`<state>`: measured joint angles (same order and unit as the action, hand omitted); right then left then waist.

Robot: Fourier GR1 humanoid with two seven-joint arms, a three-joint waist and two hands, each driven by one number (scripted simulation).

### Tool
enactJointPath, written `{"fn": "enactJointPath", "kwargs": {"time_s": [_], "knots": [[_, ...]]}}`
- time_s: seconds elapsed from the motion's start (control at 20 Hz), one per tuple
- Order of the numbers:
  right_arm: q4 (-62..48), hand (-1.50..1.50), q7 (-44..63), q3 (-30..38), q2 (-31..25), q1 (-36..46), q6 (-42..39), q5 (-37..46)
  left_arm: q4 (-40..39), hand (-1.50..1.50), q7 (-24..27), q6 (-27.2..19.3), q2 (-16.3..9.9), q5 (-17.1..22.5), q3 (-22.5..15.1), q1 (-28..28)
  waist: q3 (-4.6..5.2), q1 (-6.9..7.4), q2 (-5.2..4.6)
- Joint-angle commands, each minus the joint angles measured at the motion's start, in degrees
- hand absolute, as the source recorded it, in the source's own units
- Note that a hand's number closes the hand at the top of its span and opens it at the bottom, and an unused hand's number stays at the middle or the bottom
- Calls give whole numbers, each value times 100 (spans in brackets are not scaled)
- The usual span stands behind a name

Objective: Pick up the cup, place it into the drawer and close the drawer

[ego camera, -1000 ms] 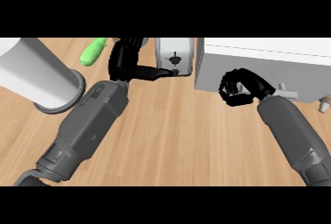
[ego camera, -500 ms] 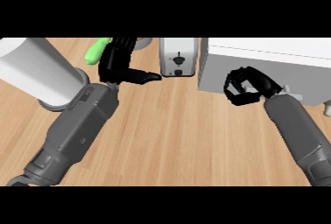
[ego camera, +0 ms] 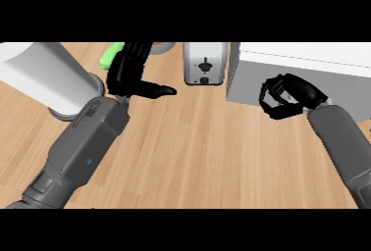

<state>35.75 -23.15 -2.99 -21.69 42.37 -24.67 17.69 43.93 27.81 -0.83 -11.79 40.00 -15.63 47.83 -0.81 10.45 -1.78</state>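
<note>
Item count, head view:

- Forearms: two, grey, both entering from the lower edge.
- Hands: two, black. One left hand; one right hand.
- Green object: one, at the upper edge (partly hidden behind the left hand; its kind cannot be told).
- Toaster: one, silver, with one dark control strip on its near face.
- White cylindrical container: one, at the upper left, on one grey base.
- White cabinet unit: one, at the upper right.
- Wooden counter: one surface.
- Grey round item: one, partly cut off at the upper edge.
</note>
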Motion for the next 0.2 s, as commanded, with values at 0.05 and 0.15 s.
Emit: {"fn": "enactJointPath", "kwargs": {"time_s": [0.05, 0.15], "knots": [[-178, 150, 421, 548, -686, 966, 646, 10, 74, -150, -20, 103, 0, 29, -22, -115, 63, 201, -115], [-89, 150, 466, 565, -659, 967, 626, -39, 109, -150, -22, 94, 22, 23, -34, -106, 63, 225, -105]]}}
